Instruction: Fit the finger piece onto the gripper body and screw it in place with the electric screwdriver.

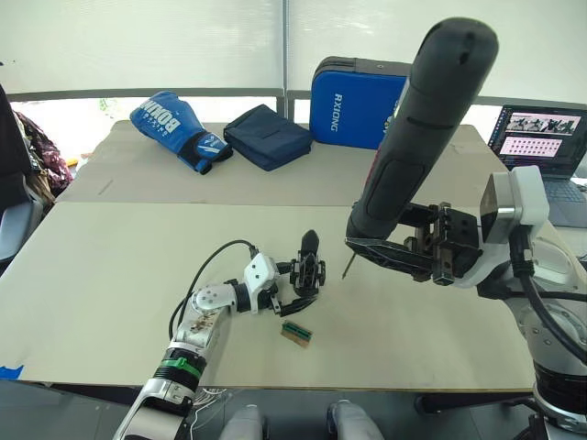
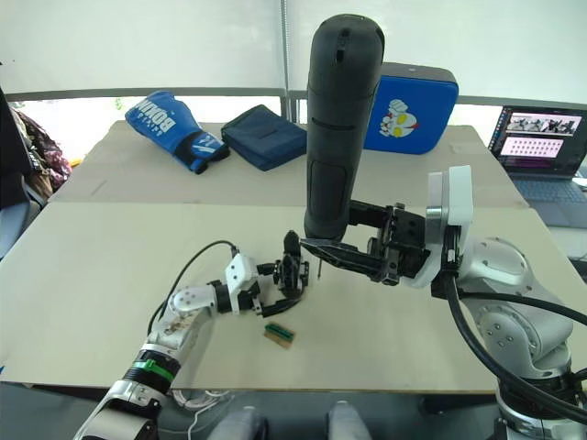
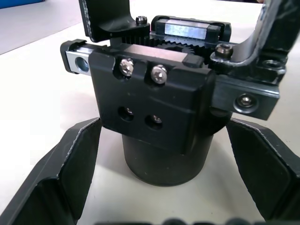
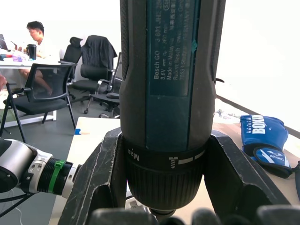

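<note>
- We see the counter [image 1: 110, 275], a broad pale surface; at its far edge lie a blue pad [image 1: 353, 101], a folded navy bag [image 1: 267, 136] and a blue boxing glove [image 1: 179, 129], with a laptop [image 1: 541, 137] off to the right.
- The electric screwdriver [image 2: 337, 128] is the biggest task item: our right end effector [image 2: 344, 252] is clamped on its lower collar, one finger [image 4: 101, 183] on each side, and holds it nearly upright above the counter with the thin bit pointing down, just right of the gripper body.
- The gripper body [image 1: 308, 270] stands upright on its round base near the middle of the counter's near half, its pointed black finger rising from the top.
- Our left end effector [image 1: 298, 286] sits around the round base [image 3: 164, 159]; its fingers [image 3: 65, 173] flank the base with a visible gap on each side, so it is spread, not pinching.
- A small green-and-tan block [image 1: 296, 334] lies flat on the counter just in front of the gripper body, apart from it.
- We cannot tell whether the upright finger is the loose finger piece or an already fixed part.
- None of the containers is open to view.
</note>
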You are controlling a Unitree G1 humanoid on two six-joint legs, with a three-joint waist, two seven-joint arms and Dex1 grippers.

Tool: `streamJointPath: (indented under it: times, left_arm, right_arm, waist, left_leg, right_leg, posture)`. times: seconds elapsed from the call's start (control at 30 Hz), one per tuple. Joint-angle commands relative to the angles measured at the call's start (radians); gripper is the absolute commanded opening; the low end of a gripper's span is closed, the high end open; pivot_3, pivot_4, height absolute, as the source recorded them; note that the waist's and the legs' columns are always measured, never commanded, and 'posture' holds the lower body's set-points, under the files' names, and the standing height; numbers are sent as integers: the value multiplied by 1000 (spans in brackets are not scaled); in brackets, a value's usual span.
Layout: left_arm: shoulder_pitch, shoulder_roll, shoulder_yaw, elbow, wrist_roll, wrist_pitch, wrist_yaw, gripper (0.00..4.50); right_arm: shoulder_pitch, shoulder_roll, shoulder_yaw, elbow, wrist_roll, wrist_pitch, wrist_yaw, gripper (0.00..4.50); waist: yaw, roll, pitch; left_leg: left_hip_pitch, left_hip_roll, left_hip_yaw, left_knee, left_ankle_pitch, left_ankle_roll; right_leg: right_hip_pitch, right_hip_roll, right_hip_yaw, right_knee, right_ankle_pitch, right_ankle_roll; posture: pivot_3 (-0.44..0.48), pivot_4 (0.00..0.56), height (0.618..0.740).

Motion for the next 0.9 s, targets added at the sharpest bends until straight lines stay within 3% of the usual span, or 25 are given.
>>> streamJointPath:
  times: [0.03, 0.13, 0.47, 0.7, 0.9]
  left_arm:
    - [-6, -14, -26, 8, 9, 37, 1, 3619]
    - [-9, -8, -29, 10, -3, 39, -29, 2298]
    - [-149, 48, 9, 212, -46, -128, -261, 2280]
    - [-234, 50, 10, 408, -3, -257, -297, 2280]
    - [-243, 48, 31, 480, -7, -283, -289, 2280]
  right_arm:
    - [-21, 2, -17, -34, 9, -10, -12, 1889]
    - [-16, -1, -20, -38, 11, -9, -15, 1889]
    - [16, -28, -44, -44, 21, -4, 0, 1889]
    - [38, -44, -48, -49, 22, -7, 11, 1889]
    - [44, -48, -52, -52, 25, -3, 11, 1889]
  waist:
    - [2, 0, 0]
    - [3, 0, 0]
    - [-3, 0, 0]
    - [-10, 0, 0]
    - [-10, 0, 0]
  left_leg:
    - [0, 0, 0, 0, 0, 0]
    - [0, 0, 0, 0, 0, 0]
    - [-1, 0, 0, 0, 0, 0]
    - [-2, 0, 0, 0, 0, 0]
    - [-1, 0, 0, 1, 0, 0]
  right_leg:
    - [0, 0, 0, 0, 0, 0]
    - [0, 0, 0, 0, 0, 0]
    - [-1, 0, 0, 0, 0, 0]
    - [-1, 0, 0, -1, 0, 0]
    - [0, 1, 0, 0, 0, 0]
  posture:
    - [0, 150, 740]
    - [0, 150, 740]
    - [0, 150, 740]
    - [0, 150, 740]
    - [0, 150, 740]
